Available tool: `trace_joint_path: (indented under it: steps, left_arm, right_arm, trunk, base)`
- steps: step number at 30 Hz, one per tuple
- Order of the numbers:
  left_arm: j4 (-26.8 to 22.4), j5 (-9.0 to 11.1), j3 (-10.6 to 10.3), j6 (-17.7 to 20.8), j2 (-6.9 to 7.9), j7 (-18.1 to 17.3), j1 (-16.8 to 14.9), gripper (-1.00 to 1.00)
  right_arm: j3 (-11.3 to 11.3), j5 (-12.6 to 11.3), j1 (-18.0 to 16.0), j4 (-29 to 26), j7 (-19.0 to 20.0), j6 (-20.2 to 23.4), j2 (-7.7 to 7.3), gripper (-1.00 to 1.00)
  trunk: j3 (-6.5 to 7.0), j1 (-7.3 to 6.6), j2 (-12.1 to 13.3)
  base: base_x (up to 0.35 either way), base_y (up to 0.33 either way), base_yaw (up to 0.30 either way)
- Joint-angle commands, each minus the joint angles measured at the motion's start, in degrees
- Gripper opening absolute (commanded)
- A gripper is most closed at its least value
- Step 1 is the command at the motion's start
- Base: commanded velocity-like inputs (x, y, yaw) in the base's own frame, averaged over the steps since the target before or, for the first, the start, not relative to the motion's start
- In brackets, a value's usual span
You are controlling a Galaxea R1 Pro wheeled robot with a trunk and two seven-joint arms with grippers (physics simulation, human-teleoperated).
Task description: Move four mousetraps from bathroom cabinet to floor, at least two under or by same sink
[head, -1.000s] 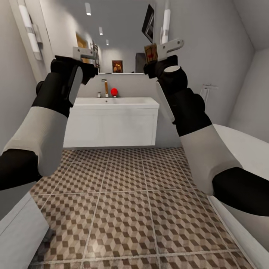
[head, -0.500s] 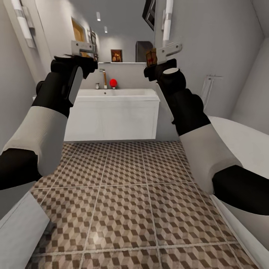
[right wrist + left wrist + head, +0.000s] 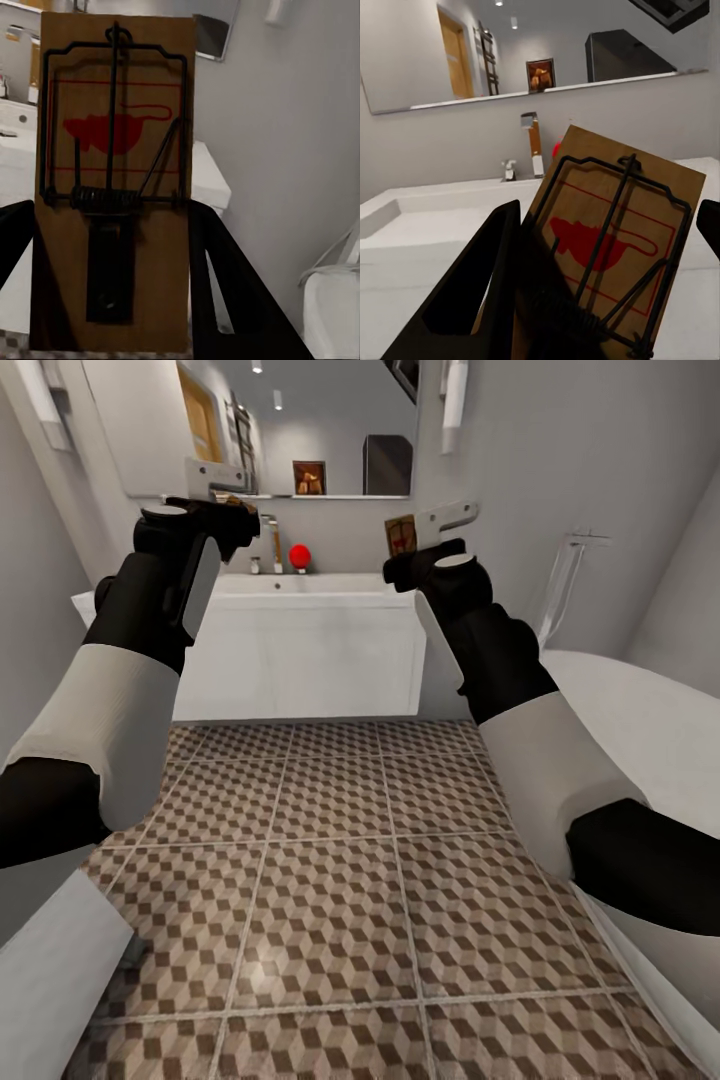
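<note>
While each claw (image 3: pixel 235 510) (image 3: pixel 405 540) grips a mousetrap (image 3: pixel 611 240) (image 3: pixel 112 180), open bathroom floor (image 3: pixel 330 880) stretches to the sink unit (image 3: pixel 300 660).

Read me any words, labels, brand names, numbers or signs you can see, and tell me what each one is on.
No readable text anywhere.
Brown wooden mousetrap in the left gripper: a red mouse picture and red lines, no letters.
Brown wooden mousetrap in the right gripper: the same red mouse and lines, no letters.
Small framed picture seen in the mirror: too small to read.
</note>
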Motion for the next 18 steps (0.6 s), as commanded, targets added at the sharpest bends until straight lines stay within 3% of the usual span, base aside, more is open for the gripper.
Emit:
trace_joint_path:
  steps: [1, 18]
  left_arm:
    - [-0.08, -0.41, -0.09, 0.33, 0.01, 0.06, -0.04, -1.00]
    - [-0.45, -0.50, -0.24, 0.27, 0.09, 0.00, -0.04, -1.00]
  right_arm:
    - [0.11, -0.65, -0.06, 0.15, -0.44, 0.30, 0.00, -1.00]
    - [0.10, -5.94, -1.58, 4.35, -2.15, 0.38, 0.00, -1.00]
  trunk:
    - [-0.28, 0.00, -0.05]
    - [-4.05, 0.44, -0.27]
  base:
    - [0.000, 0.000, 0.000]
    - [0.000, 0.000, 0.000]
